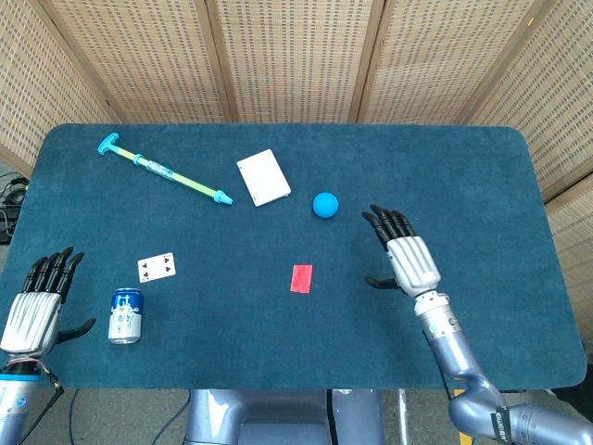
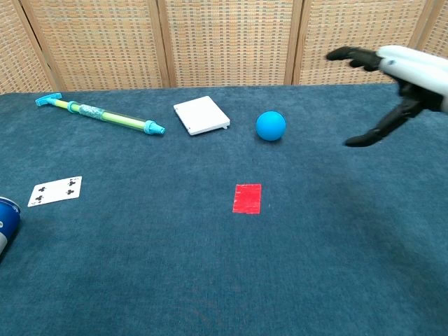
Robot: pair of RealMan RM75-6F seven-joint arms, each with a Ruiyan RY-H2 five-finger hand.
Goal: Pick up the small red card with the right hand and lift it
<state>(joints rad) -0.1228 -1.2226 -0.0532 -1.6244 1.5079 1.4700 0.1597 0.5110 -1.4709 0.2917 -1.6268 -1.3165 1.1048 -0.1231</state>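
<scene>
The small red card (image 1: 301,278) (image 2: 247,198) lies flat on the blue table near its middle. My right hand (image 1: 406,257) (image 2: 400,75) hovers above the table to the right of the card, fingers spread and holding nothing. It is well apart from the card. My left hand (image 1: 39,303) stays at the table's near left edge, fingers apart and empty; the chest view does not show it.
A blue ball (image 1: 325,205) (image 2: 271,126) lies behind the card, close to my right hand's fingertips. A white box (image 1: 263,177), a green-and-teal pump (image 1: 165,171), a playing card (image 1: 156,267) and a drink can (image 1: 125,315) sit further left.
</scene>
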